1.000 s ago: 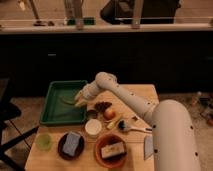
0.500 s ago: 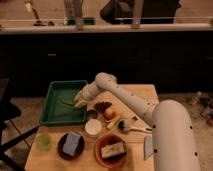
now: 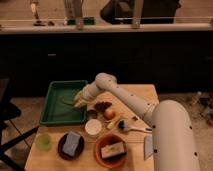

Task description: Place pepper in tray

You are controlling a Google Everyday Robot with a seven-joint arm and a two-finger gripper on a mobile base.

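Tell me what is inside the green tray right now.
Inside the tray, a small green pepper lies near the middle, with the gripper reaching in just beside it. The rest of the floor shows bare; whatever lies under the gripper is covered.

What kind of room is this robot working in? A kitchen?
Probably a kitchen-style test room. A wooden table carries food, bowls and a green tray; dark cabinets under a long counter run behind. The gripper reaches over the tray's right edge.
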